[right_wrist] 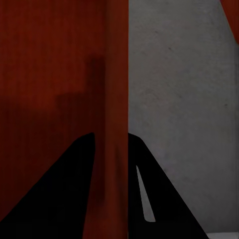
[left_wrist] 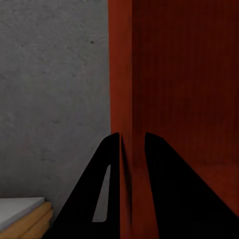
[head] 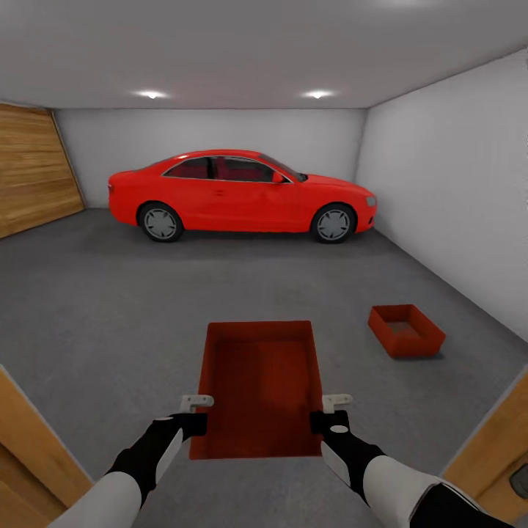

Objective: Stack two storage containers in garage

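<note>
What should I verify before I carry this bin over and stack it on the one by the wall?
1. Left gripper grip: fingers straddle the left wall of the carried container. Ok.
2. Right gripper grip: fingers straddle the right wall. Ok.
3. Carried container level: it looks even between both arms in the head view. Ok.
4. Target container: sitting on the grey floor ahead to the right, open side up, looks empty. Ok.
5. Path to the target: bare floor between; the red car is parked well beyond. Ok.
6. Alignment: target is turned at an angle to the carried bin. Ok to carry over.
</note>
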Available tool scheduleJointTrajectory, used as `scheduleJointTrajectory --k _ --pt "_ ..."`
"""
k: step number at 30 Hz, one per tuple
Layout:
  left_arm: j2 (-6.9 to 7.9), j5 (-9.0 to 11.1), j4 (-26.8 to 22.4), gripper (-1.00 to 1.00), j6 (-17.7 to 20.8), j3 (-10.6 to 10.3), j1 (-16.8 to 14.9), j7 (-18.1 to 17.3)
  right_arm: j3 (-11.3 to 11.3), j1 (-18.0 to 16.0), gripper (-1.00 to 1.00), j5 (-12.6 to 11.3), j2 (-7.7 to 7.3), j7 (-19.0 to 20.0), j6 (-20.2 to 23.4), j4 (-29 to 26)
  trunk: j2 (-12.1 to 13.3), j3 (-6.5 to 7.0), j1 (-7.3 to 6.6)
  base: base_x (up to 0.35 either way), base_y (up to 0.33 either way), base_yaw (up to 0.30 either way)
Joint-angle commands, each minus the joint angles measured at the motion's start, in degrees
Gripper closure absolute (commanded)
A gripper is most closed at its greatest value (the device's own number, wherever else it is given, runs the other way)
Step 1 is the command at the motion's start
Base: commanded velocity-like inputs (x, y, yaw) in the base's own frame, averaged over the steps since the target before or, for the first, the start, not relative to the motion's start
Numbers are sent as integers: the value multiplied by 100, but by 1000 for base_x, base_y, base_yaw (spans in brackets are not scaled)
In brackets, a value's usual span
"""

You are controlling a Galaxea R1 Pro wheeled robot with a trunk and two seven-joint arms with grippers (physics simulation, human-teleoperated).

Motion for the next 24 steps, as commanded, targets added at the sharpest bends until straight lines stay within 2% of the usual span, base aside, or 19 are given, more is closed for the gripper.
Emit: scheduleJointTrajectory --k 1,24 --pt "6 19 1 100 38 49 -1 20 -255 -8 100 50 -53 -167 -149 -6 -7 -8 2 27 0 -23" --pt "6 19 1 100 71 49 -1 21 -255 -8 100 50 -63 -166 -151 -6 -7 -8 2 2 0 -2"
